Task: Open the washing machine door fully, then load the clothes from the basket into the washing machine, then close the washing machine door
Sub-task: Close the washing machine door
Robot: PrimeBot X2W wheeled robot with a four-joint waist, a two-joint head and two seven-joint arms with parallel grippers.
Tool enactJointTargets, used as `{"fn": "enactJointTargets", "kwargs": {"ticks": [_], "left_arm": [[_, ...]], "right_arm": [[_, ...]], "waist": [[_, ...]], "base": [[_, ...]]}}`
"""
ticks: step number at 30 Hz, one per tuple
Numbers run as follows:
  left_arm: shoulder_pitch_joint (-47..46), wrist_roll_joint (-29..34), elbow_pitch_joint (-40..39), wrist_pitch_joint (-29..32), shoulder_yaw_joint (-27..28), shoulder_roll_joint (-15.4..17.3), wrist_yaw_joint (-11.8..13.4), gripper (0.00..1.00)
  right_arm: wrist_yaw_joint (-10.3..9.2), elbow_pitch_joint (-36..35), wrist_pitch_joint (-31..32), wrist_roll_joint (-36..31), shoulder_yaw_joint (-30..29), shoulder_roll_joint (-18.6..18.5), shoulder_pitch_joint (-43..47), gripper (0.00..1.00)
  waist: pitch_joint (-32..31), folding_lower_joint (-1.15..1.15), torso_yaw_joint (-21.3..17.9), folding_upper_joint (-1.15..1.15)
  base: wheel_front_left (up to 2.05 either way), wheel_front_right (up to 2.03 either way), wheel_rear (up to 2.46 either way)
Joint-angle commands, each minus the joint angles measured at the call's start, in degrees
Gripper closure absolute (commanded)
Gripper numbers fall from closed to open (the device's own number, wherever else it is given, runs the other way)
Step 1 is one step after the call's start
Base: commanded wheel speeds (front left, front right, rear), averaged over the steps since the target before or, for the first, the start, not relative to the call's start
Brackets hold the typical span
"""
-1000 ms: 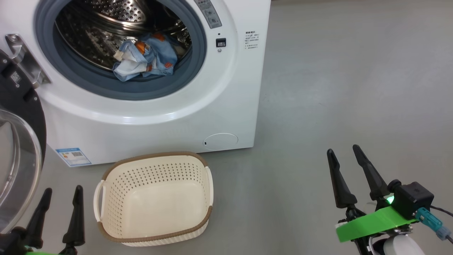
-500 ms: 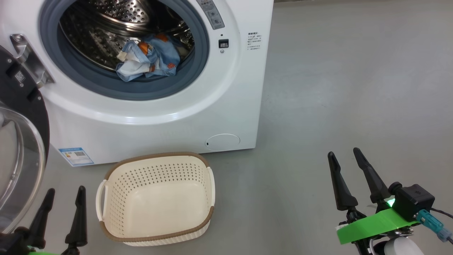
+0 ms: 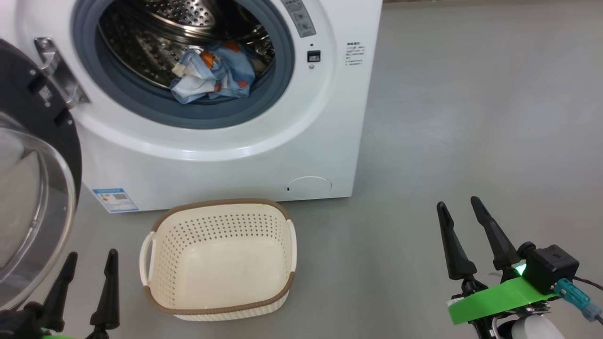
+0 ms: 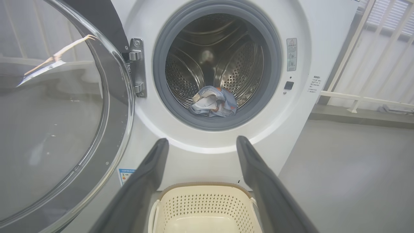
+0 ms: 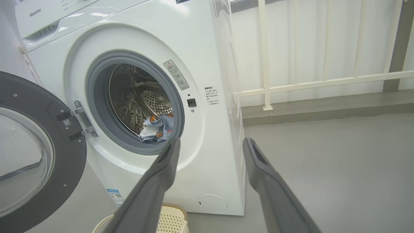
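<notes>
Standing ready to close the washing machine door (image 3: 33, 188)
The clothes (image 3: 212, 70) lay in the drum of the washing machine (image 3: 226, 169), the basket (image 3: 221, 203) sat empty on the floor before it, and the door hung wide open. Left gripper (image 3: 93, 254) and right gripper (image 3: 458, 202) were both released, holding nothing; next, I judged, the left would have to push the door shut.

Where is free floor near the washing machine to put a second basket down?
The wide floor right of the washing machine, up to the right gripper, is bare. A narrow strip lies between basket and machine. The left is crowded: the open door and left gripper hem the basket.
</notes>
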Motion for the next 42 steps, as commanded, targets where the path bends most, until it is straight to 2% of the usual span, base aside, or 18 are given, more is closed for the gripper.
{"fn": "enactJointTargets", "kwargs": {"ticks": [1,10,28,42], "left_arm": [[-2.14,0.6,-0.53,-0.11,2.08,2.15,0.57,0.0],[-2.49,1.24,0.58,-0.16,1.84,1.91,1.74,0.0],[-4.14,1.55,4.93,-0.28,1.62,1.24,3.02,0.0],[-3.69,1.99,5.2,-0.38,2.0,0.36,4.25,0.0]], "right_arm": [[0.31,-1.18,-0.46,0.0,1.05,-0.14,-0.83,0.0],[0.31,-0.41,-0.46,0.11,1.62,-0.04,-1.19,0.0],[0.31,2.35,-0.46,0.8,3.54,-0.46,-3.34,0.0],[0.31,3.63,-0.46,2.61,4.41,-1.76,-3.74,0.0]], "waist": [[-0.07,0.0,1.03,0.0],[-0.13,0.0,4.74,0.0],[-0.97,0.0,16.44,0.0],[-2.62,0.0,24.48,0.0]], "base": [[0.0,0.0,0.0],[0.0,0.0,0.0],[0.0,0.0,0.0],[0.0,0.0,0.0]]}}
